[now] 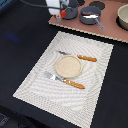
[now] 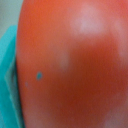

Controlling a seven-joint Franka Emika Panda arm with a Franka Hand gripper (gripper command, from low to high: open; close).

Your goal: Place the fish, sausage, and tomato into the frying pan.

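Note:
The tomato (image 2: 70, 65) fills the wrist view as a glossy red-orange surface right up against the camera. In the exterior view my gripper (image 1: 60, 14) is low over the left end of the brown board, with a bit of red (image 1: 63, 15) showing at its tip. No fingers show in the wrist view, but they are closed on the tomato. The frying pan (image 1: 90, 15) sits on the board to the exterior view's right of the gripper, its grey handle (image 1: 100, 23) pointing toward the placemat. I cannot make out the fish or the sausage.
A deeper grey pot (image 1: 71, 11) stands right beside the gripper. Dark round burners (image 1: 97, 5) lie behind the pan. A bowl (image 1: 123, 17) is at the far right. A striped placemat (image 1: 35, 80) holds a tan plate (image 1: 68, 65), a knife (image 1: 82, 58) and a fork (image 1: 67, 81).

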